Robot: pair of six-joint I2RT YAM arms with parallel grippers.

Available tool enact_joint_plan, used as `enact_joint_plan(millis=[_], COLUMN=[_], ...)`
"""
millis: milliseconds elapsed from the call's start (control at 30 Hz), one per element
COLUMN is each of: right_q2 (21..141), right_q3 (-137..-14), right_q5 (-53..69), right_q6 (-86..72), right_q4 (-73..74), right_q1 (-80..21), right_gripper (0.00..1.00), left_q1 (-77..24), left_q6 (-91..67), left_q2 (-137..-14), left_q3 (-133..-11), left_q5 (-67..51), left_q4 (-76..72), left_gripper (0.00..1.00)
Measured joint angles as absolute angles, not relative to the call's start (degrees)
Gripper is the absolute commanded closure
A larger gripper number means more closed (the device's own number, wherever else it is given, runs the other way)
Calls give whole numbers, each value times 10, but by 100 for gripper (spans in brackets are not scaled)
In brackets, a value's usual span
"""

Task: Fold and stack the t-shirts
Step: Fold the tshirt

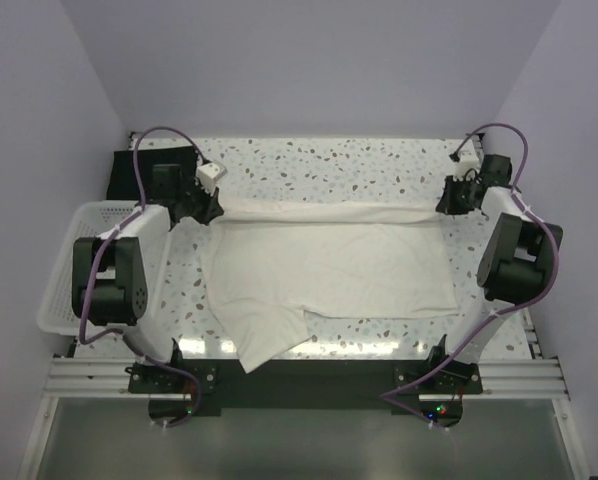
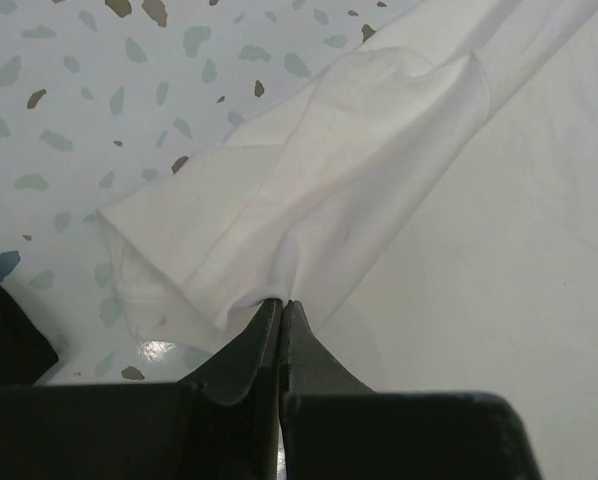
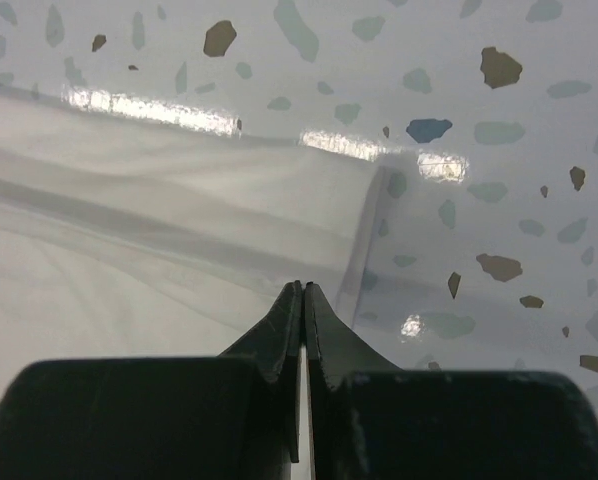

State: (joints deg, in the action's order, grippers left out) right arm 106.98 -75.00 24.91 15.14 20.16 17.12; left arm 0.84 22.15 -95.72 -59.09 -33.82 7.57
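Closed, my left gripper (image 2: pixel 282 302) and right gripper (image 3: pixel 302 285) each pinch the shirt (image 1: pixel 329 265) at its far edge, stretched crosswise between them; its body lies toward me.

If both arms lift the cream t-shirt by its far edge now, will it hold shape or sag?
Probably sags: the cream t-shirt bunches into soft folds where the left gripper pinches it. Likely light: fingertip pinches by that and the right gripper hold its far edge stretched straight. The loose near part would likely trail.
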Motion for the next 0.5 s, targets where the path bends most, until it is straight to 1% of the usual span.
enact_joint_plan(millis=[500], right_q2=[1070], right_q3=[-734], right_q5=[245], right_q6=[213], right_q4=[241], right_q1=[171], right_gripper=[100], left_q1=[4], left_q6=[260], left_q2=[-995], left_q3=[-581], left_q5=[-317], left_q4=[114], left_gripper=[100])
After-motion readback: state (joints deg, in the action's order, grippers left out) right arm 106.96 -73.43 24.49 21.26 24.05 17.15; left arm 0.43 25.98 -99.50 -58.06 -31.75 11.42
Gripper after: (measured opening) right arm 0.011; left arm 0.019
